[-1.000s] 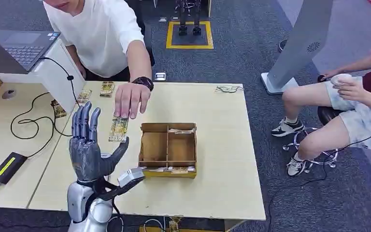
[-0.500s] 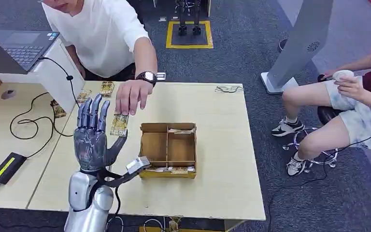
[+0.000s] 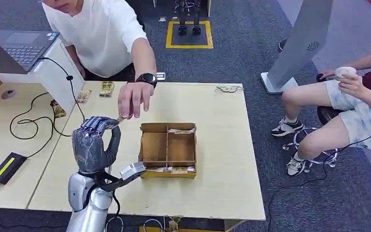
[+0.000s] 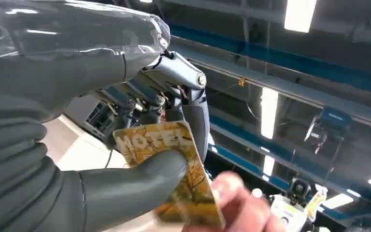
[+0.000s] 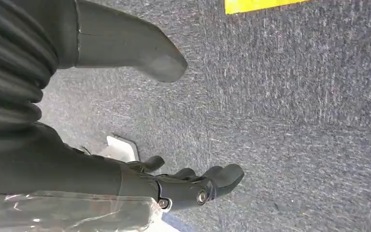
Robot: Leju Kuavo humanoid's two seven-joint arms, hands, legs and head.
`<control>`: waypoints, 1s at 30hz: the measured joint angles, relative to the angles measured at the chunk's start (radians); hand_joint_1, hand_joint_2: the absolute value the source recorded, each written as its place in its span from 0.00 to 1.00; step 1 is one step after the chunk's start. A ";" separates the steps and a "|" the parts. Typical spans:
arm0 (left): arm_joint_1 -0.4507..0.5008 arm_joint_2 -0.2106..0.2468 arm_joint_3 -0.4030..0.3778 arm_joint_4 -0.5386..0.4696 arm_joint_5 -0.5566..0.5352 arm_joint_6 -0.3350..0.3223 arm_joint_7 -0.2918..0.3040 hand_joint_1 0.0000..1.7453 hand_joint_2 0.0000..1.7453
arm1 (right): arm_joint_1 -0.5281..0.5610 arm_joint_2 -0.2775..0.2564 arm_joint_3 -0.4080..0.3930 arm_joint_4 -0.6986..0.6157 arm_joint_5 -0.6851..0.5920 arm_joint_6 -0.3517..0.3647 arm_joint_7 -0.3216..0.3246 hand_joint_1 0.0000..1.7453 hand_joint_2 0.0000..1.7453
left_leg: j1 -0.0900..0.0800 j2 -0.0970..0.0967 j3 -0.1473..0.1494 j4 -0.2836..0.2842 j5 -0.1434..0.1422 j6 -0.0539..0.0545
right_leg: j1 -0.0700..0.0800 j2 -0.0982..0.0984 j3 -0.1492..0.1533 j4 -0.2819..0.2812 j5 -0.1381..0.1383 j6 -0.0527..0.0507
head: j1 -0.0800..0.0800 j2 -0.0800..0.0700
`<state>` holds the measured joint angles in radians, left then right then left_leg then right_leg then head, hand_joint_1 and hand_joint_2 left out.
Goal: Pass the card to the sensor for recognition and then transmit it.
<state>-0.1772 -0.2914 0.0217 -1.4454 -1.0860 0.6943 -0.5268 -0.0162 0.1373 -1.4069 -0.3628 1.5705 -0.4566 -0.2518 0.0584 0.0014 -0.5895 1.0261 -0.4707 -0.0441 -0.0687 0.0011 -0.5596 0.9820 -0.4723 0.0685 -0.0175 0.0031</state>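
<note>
The pale wooden bench [image 3: 212,159] carries a divided wooden tray [image 3: 168,149] beside the raised left hand [image 3: 92,145]. That hand's fingers [image 4: 193,116] and thumb grasp a yellow card [image 4: 174,169] above the bench; a person's hand [image 3: 133,99] appears to hold the card's far edge too. The right hand [image 5: 140,183] hangs over grey carpet, fingers released and holding nothing.
</note>
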 joint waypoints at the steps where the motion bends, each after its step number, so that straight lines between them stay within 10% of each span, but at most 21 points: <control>1: 0.000 0.000 0.000 0.000 0.008 0.000 -0.001 1.00 1.00 | 0.000 0.000 0.001 0.000 0.000 0.000 -0.001 0.00 1.00 | 0.000 0.000 0.000 0.000 0.000 0.000 | 0.000 0.000 0.000 0.000 0.000 0.000 | 0.000 0.000; 30: -0.007 0.000 0.011 0.034 -0.105 0.000 0.073 1.00 1.00 | 0.001 -0.005 0.036 -0.004 0.000 -0.010 -0.011 0.00 1.00 | 0.000 0.000 0.000 0.000 0.000 0.000 | 0.000 0.000 0.000 0.000 0.000 0.000 | 0.000 0.000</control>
<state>-0.1839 -0.2914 0.0324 -1.4115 -1.1913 0.6943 -0.4540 -0.0156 0.1324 -1.3710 -0.3670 1.5705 -0.4665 -0.2625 0.0584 0.0013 -0.5896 1.0261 -0.4707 -0.0441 -0.0687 0.0011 -0.5599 0.9820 -0.4723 0.0685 -0.0175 0.0031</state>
